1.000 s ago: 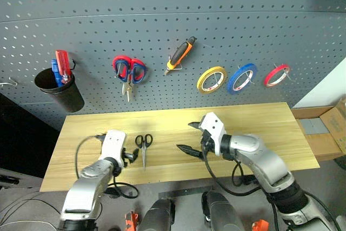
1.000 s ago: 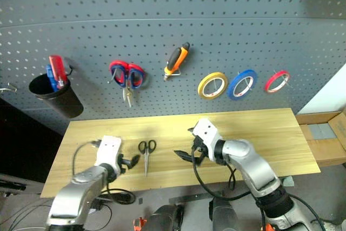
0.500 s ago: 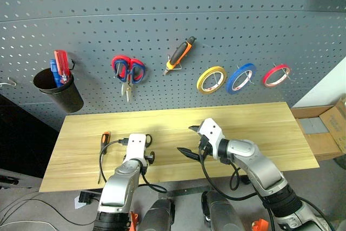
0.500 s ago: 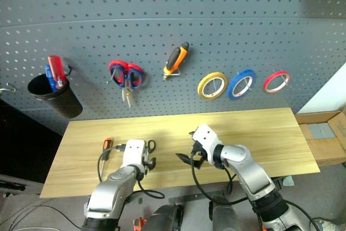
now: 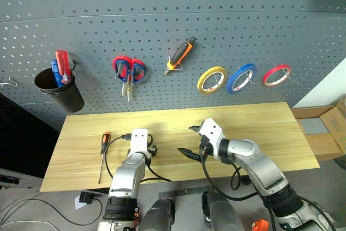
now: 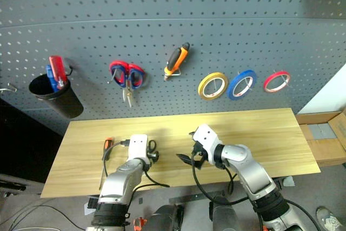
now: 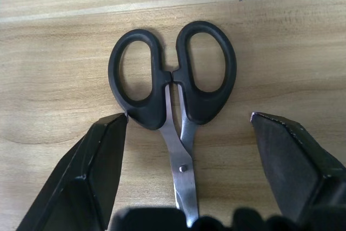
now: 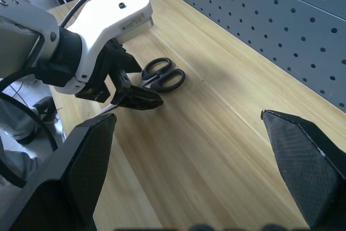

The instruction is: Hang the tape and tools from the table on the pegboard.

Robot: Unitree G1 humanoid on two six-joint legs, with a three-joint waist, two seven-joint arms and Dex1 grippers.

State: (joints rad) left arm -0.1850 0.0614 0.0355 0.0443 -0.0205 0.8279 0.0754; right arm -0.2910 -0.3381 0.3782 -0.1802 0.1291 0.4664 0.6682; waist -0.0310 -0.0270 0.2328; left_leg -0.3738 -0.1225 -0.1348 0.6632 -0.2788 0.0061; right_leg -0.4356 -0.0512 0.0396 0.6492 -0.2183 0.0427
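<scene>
The small black-handled scissors (image 7: 173, 79) lie flat on the table (image 5: 259, 128). My left gripper (image 7: 189, 118) is open and straddles them just below the handle loops, one finger on each side and neither pressing. An orange-and-black screwdriver (image 5: 103, 155) lies on the wood to the left of that gripper. On the pegboard (image 5: 270, 20) hang the yellow tape (image 5: 211, 80) and the orange-and-black utility knife (image 5: 181, 54). My right gripper (image 5: 185, 139) hovers open over the table's middle, holding nothing and facing the left gripper (image 8: 130, 93).
A black cup (image 5: 59, 87) with red and blue handles hangs at the far left of the board. Red-and-blue scissors (image 5: 128, 71), a blue ring (image 5: 241, 78) and a red ring (image 5: 277, 74) also hang there. Cardboard boxes (image 5: 330, 128) stand past the table's right end.
My left gripper has moved right and forward, from over the screwdriver to over the black scissors, and the screwdriver now lies uncovered. The right arm has stayed still.
</scene>
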